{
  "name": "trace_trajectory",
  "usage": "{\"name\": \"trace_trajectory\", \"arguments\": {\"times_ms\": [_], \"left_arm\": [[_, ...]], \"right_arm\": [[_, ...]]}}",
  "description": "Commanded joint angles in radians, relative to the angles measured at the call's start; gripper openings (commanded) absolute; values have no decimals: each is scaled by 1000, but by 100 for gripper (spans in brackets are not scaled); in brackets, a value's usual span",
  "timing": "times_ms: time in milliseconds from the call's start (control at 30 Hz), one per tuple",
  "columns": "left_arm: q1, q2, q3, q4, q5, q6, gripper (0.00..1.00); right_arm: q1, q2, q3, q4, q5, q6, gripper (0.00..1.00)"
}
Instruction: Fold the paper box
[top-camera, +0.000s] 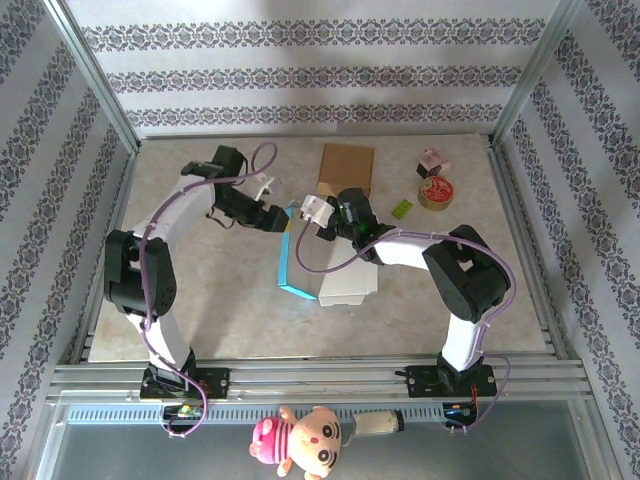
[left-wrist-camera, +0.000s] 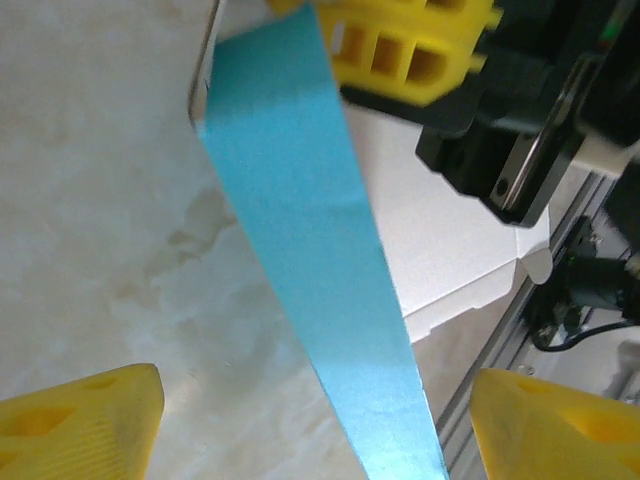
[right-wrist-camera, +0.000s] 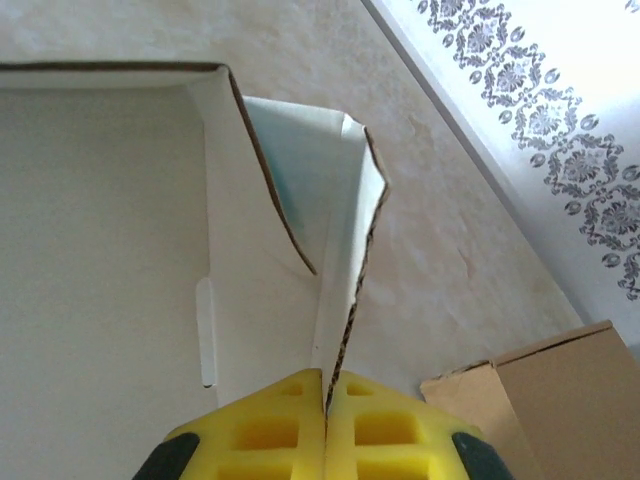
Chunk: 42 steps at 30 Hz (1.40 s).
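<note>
A beige marbled table (top-camera: 200, 310) stands inside walls of striped, patterned paper. The paper box (top-camera: 347, 286), white inside and blue outside, lies half-formed near the middle of the table, between the two arms. The top view takes in a brown cardboard box (top-camera: 347, 170), a round container (top-camera: 436, 193) and a small green piece (top-camera: 401, 209) behind it, and a plush doll (top-camera: 300, 440) below the front rail. The right wrist view shows the right gripper (right-wrist-camera: 325, 395) pinched tight on the top edge of an upright corner wall of the paper box, its yellow pads (right-wrist-camera: 270, 430) meeting on the cardboard. The left wrist view shows the left gripper (left-wrist-camera: 320, 425) wide, its yellow fingertips (left-wrist-camera: 85, 420) well apart, with the blue side panel (left-wrist-camera: 320, 270) running between them and touching neither.
</note>
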Motion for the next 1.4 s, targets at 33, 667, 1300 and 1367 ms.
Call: {"name": "trace_trajectory", "arguments": {"times_ms": [33, 667, 1300, 1367], "left_arm": [[-9, -65, -75, 235, 43, -225, 75], [-53, -41, -153, 382, 63, -315, 24], [-112, 163, 391, -407, -260, 431, 25], [-129, 183, 421, -442, -280, 468, 26]], "right_arm": [[-14, 17, 21, 43, -46, -18, 0], [-8, 27, 38, 34, -23, 54, 8], [-214, -325, 34, -445, -422, 474, 83], [-267, -296, 78, -478, -484, 475, 80]]}}
